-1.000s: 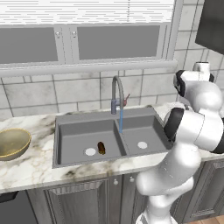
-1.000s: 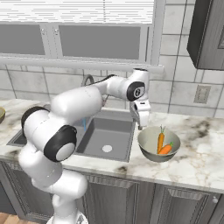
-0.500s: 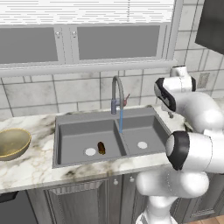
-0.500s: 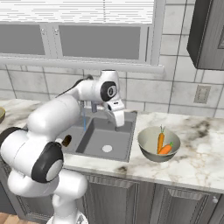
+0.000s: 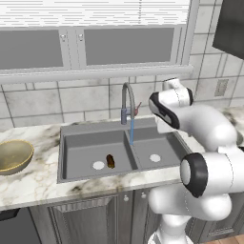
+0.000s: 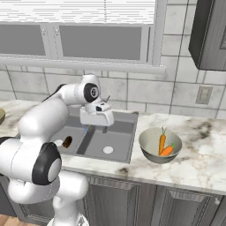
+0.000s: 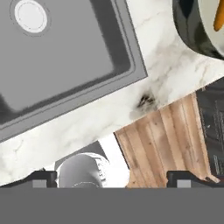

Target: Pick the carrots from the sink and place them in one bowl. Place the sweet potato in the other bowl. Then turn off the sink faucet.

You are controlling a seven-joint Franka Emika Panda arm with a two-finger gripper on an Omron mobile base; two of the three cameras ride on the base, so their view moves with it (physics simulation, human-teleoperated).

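Carrots done, sweet potato up next

Claw [image 6: 105, 127] hangs over the sink [image 6: 119, 148] with jaws wide, empty. Both carrots [image 6: 163, 145] sit in the grey bowl [image 6: 151, 150] on the counter [image 6: 198, 154]. Next job, I'd guess: reach down for the sweet potato [image 5: 110, 161] in the far basin, tan bowl [image 5: 13, 157] beyond.

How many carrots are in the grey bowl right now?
2. Both carrots lie side by side in the grey bowl on the counter right of the sink: one steeper, one flatter. None shows in the basins.
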